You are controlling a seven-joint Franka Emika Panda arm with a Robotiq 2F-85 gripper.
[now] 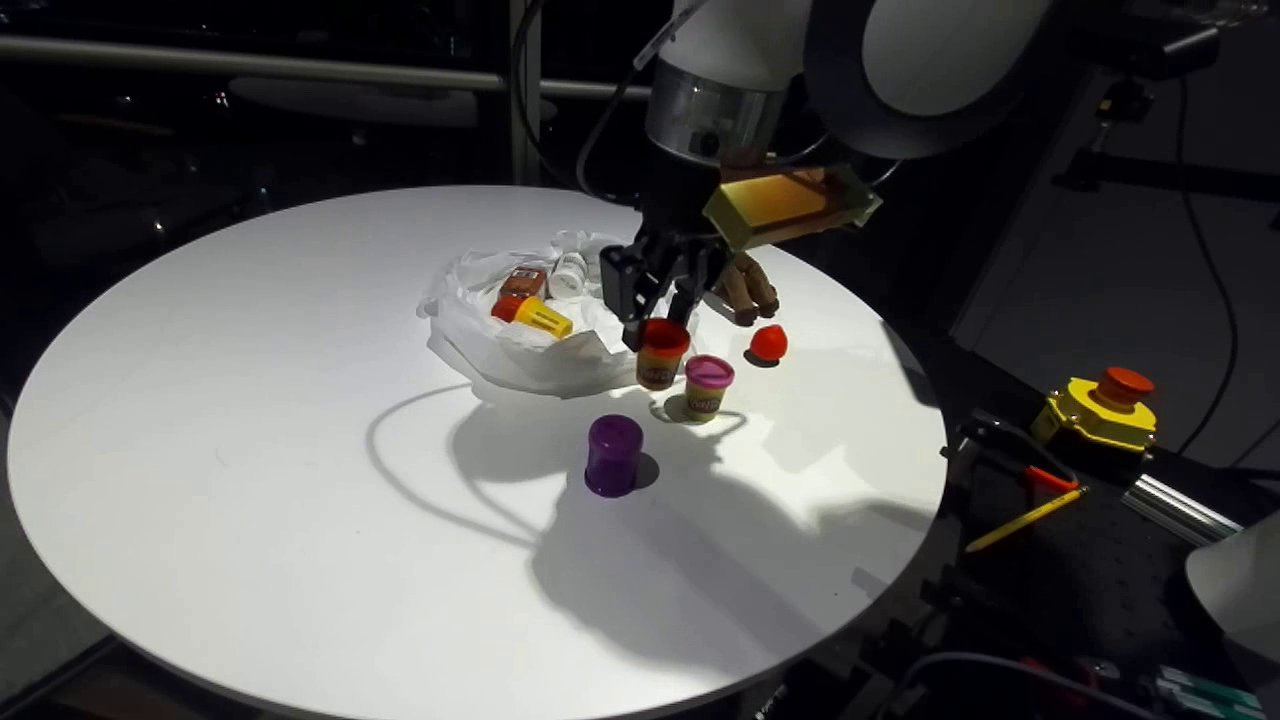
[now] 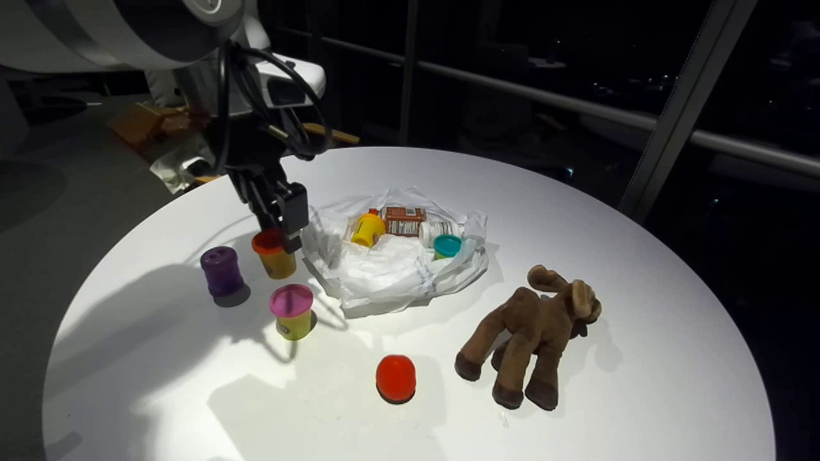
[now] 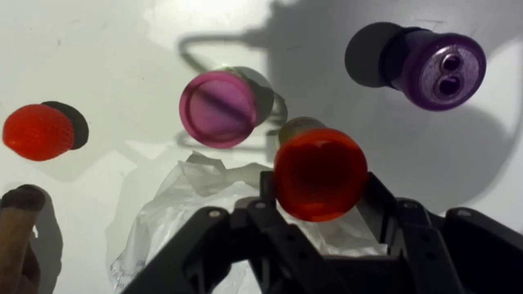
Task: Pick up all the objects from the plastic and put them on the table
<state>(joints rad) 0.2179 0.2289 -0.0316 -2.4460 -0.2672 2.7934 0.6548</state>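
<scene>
My gripper (image 3: 319, 180) is shut on a small yellow cup with a red lid (image 2: 280, 264), one finger on either side of the lid. It holds the cup low over the white table (image 1: 250, 450), beside the plastic (image 2: 384, 285); whether its base touches is unclear. Inside the crumpled plastic lie a brown-orange box (image 2: 405, 222), a white bottle (image 2: 437, 232), a yellow piece with red (image 2: 368, 230) and a teal-lidded cup (image 2: 446, 246). Out on the table stand a purple cup (image 1: 613, 460) and a pink-lidded cup (image 1: 705, 388). A red rounded piece (image 2: 396, 378) and a brown plush animal (image 2: 532, 320) lie there too.
The pink-lidded cup stands close by the held one, with the purple cup a little farther off. A yellow box with a red button (image 1: 1098, 412) and a yellow pencil (image 1: 1027, 519) sit on a dark surface past the table's rim.
</scene>
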